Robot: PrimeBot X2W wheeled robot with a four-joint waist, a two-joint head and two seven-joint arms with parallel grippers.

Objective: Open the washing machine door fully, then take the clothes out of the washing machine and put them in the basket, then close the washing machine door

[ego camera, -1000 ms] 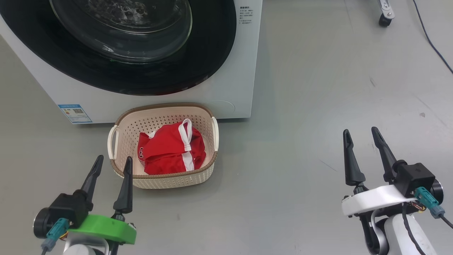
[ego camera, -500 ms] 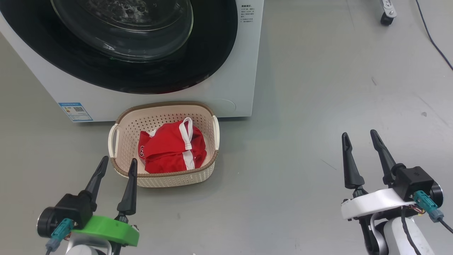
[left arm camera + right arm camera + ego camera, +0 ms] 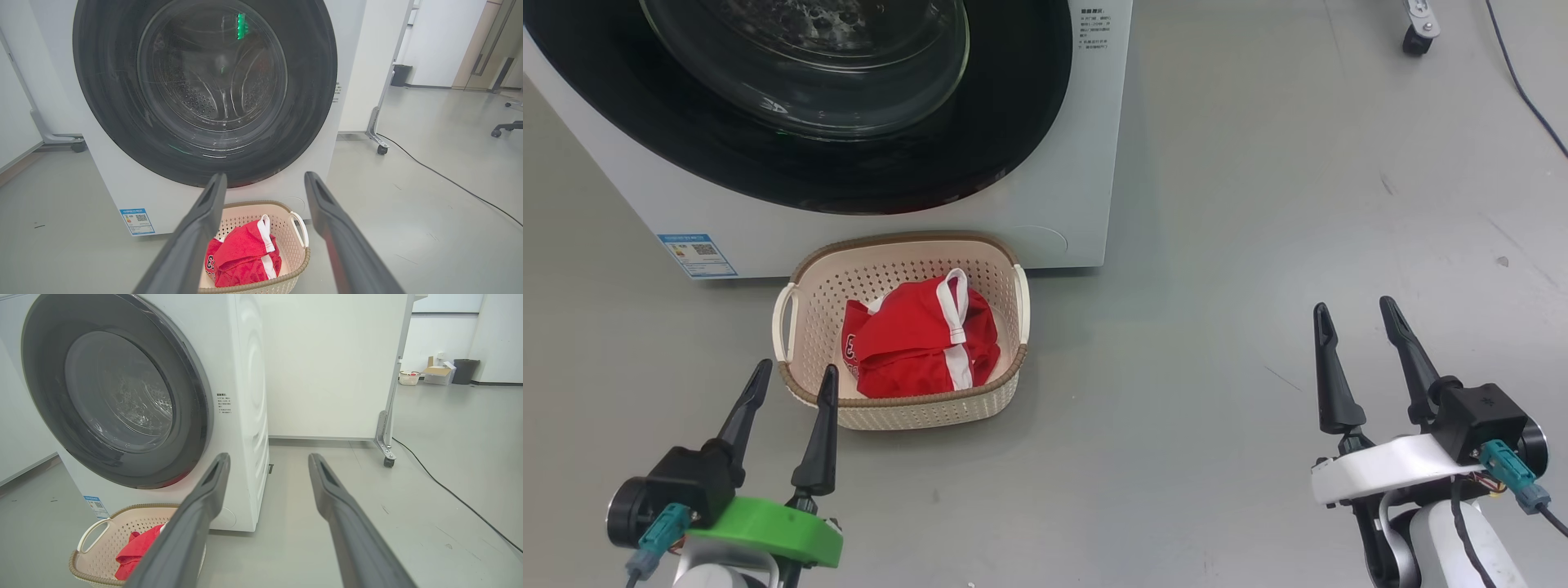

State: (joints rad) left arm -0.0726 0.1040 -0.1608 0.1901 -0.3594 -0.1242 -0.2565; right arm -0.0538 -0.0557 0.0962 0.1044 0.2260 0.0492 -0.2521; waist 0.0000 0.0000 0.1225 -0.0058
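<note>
The washing machine door (image 3: 1013, 122) looks shut flat against the white washing machine (image 3: 1082, 163), but whether its latch has caught cannot be told from here; if not, it could swing out over the basket (image 3: 898, 415), which stands on the floor (image 3: 1217, 343) just in front of the machine's base. The red clothes (image 3: 915, 347) lie bundled inside that basket, with a white strap loop standing up above the heap. The left tool (image 3: 797, 367) hangs empty with its fingers spread, its tips close to the basket's near left corner, so a careless forward move could shove the light basket or hook that loop. The right tool (image 3: 1354, 305) is likewise spread and empty, well apart to the right over bare floor. A dark cable (image 3: 1523, 90) lies on the floor at the far right and might catch a wheel. Count: one machine, one door, one basket, one red bundle (garments inside it cannot be counted), one blue label (image 3: 697, 256), two tools
</note>
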